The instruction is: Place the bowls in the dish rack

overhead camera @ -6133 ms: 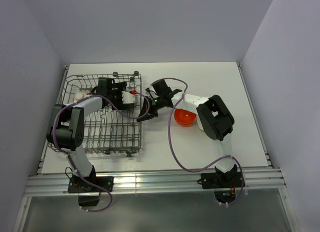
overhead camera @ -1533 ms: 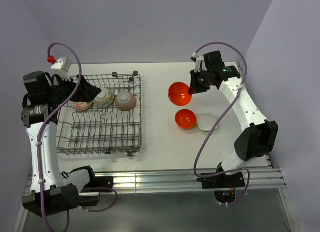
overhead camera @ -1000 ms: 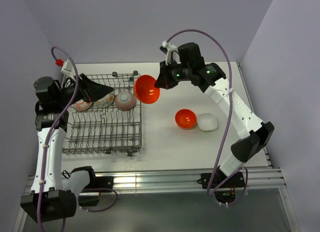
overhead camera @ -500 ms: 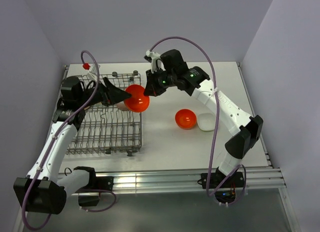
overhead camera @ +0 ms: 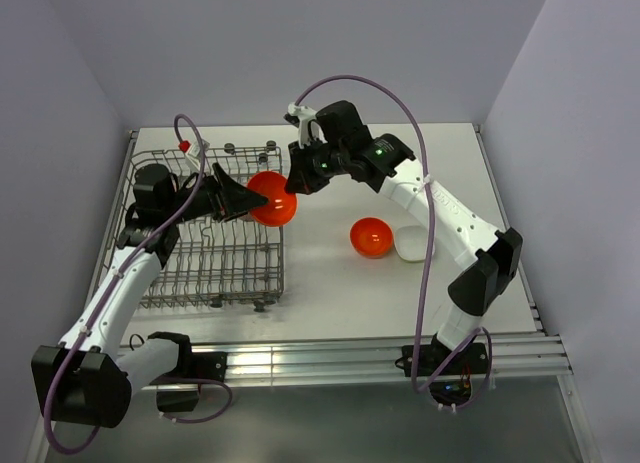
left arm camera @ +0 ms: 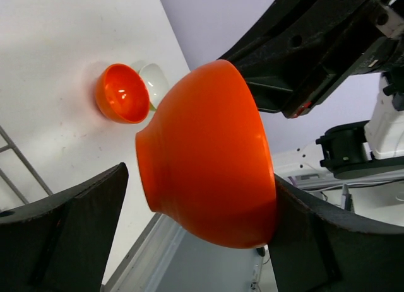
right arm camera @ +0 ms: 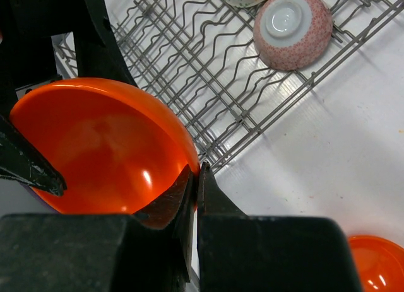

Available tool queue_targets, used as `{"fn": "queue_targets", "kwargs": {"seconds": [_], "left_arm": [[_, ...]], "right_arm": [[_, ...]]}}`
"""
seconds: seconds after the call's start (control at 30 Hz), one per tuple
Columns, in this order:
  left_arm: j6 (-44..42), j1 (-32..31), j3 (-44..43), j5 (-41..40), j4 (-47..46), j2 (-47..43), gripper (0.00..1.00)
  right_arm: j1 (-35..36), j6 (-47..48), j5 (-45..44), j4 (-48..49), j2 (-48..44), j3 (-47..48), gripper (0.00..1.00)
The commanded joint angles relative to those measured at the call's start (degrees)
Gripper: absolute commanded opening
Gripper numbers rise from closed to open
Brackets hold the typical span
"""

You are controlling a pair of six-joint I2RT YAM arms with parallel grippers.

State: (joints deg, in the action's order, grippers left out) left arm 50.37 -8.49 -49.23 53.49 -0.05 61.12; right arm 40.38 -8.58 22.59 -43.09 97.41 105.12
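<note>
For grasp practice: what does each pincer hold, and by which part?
Right pincer grips the orange bowl by its rim; left pincer, open around it, holds nothing.

Two bowls (overhead camera: 371, 237) (overhead camera: 414, 244) lie right of the dish rack (overhead camera: 220, 268).

Left arm (overhead camera: 118, 295), right arm (overhead camera: 445, 211): white links, black joints. Purple cable (overhead camera: 352, 80) looping along each. Green lights (overhead camera: 378, 152) near right wrist. Fingers (left arm camera: 57, 232) black, wedge-shaped.

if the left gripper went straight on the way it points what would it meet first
The orange bowl, pinched at its rim by the right gripper. It sits between the left gripper's open fingers; contact is unclear.
</note>
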Motion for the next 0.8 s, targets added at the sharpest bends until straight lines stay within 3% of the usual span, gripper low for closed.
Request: {"fn": "queue_targets", "kwargs": {"seconds": [0.0,0.1,0.3,0.33,0.43,0.47,0.53,0.57,0.63,0.77], "left_arm": [[4.56,-0.3,1.06,3.02,-6.36,-1.53,0.88],[5.18,-0.39,0.72,3.02,-6.8,-1.71,0.84],[5.18,-0.65,0.28,3.19,-6.45,-2.24,0.55],[4.66,-0.65,0.1,3.11,-6.01,-2.24,0.38],[2.55,-0.56,-1.48,1.7,-2.85,-2.5,0.0],[2.37,-0.21,-1.74,1.44,-2.5,-3.11,0.0],[2.63,0.49,-1.57,1.17,-1.8,-3.55,0.0],[2.8,1.8,-0.96,1.17,-1.88,-4.08,0.0],[2.55,4.17,-0.6,0.74,-1.01,-4.43,0.0],[-0.79,8.3,-2.52,1.43,4.25,-3.65,0.0]], "right_arm": [[0.49,-1.53,1.31,3.36,0.33,3.78,0.0],[0.58,-1.88,1.93,3.45,0.77,3.51,0.0],[0.93,-2.14,2.02,3.72,1.38,3.25,0.0],[0.93,-2.23,2.11,3.63,1.38,3.42,0.0],[0.93,-2.32,2.28,3.36,1.74,3.69,0.0],[0.93,-2.49,2.11,3.36,1.74,3.77,0.1],[0.93,-2.58,2.28,3.28,1.74,3.51,0.17],[0.93,-2.84,2.46,3.28,1.65,3.25,0.31],[0.58,-3.99,3.86,3.98,1.21,1.24,0.47],[-0.04,-5.57,5.35,6.17,-1.07,-2.36,0.66]]}}
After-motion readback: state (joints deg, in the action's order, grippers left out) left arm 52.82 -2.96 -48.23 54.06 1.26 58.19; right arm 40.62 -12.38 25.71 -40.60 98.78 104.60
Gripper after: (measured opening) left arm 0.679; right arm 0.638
